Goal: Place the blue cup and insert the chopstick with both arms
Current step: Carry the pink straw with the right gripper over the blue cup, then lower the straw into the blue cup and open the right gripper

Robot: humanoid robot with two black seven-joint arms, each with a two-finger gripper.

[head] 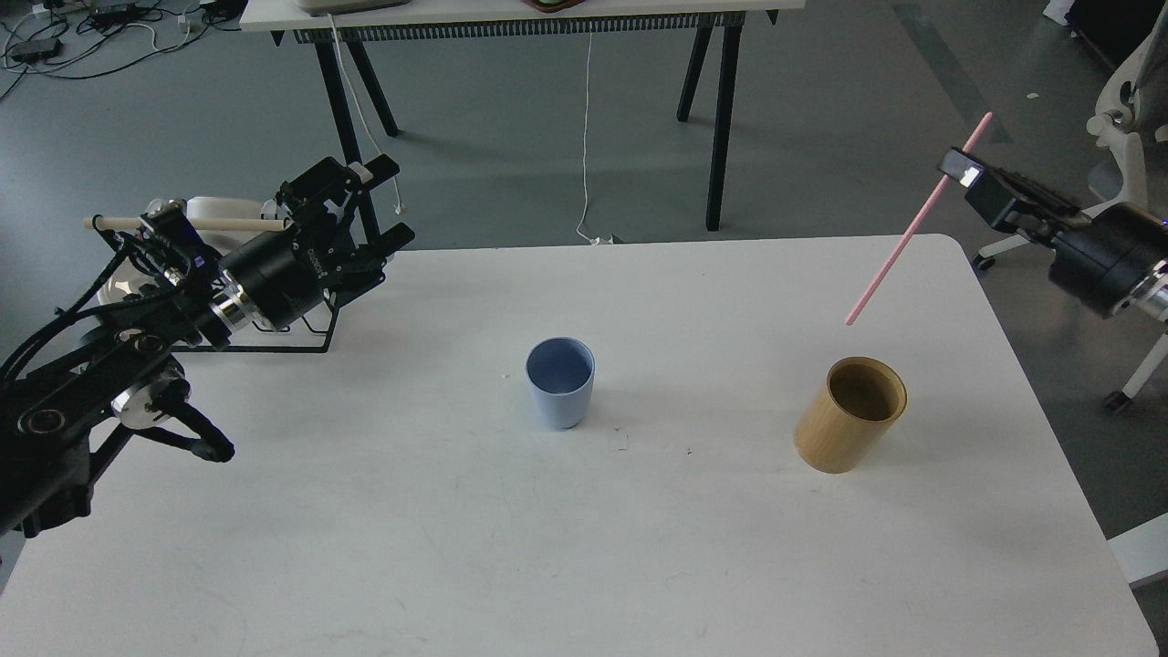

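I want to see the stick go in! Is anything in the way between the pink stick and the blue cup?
Nothing visible. The pink stick hangs from the right end effector above the wooden holder; bare table lies between it and the blue cup.

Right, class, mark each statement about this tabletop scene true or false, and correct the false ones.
1. The blue cup stands upright on the table. True.
2. The pink chopstick is already inside the blue cup. False: the right gripper holds it in the air.
3. The left gripper is holding the cup. False: it is open and empty, away from the cup.
4. A tan wooden holder stands to the right of the cup. True.
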